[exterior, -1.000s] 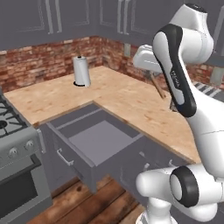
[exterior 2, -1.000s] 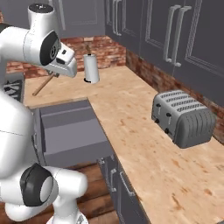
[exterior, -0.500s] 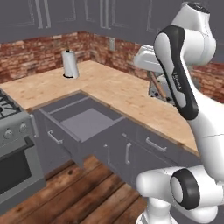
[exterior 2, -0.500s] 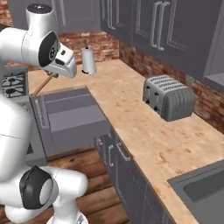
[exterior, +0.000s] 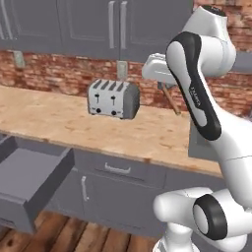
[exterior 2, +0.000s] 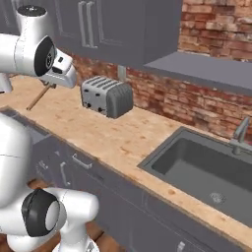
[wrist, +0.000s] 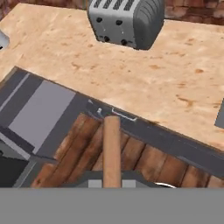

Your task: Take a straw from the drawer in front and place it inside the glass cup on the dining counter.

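- Pinching the straw (wrist: 112, 151) between its two fingers, the gripper (exterior: 164, 87) hangs high above the wooden worktop (exterior: 74, 120) — the jaws are pressed nearly together on the thin stick.
- From the hand camera the straw runs straight up from between the finger tips, a brownish-orange rod whose far end lies over the front edge of the lower cabinets.
- From the left base camera the straw (exterior: 172, 102) slants down and to the right out of the white hand, ending above the worktop near the brick wall.
- From the right base camera the gripper (exterior 2: 50, 85) sits just under the arm's big white joint, and the straw (exterior 2: 40, 96) slopes down to the left from it, in the air over the worktop (exterior 2: 113, 138).
- Behind and beside the hand stands a grey four-slot toaster (exterior: 113, 98) on the worktop, close to the brick backsplash; it is well apart from the straw.
- Lower down and off to the left of the left base view, the drawer (exterior: 29, 179) stands pulled out — a dark grey box with a flat grey bottom; the hand camera shows it (wrist: 37, 116) too, open over the wooden plank floor.
- Farther right along the worktop, a dark sunken sink (exterior 2: 206, 170) with a tap is set into the counter.
- Grey cabinet doors line the wall above.
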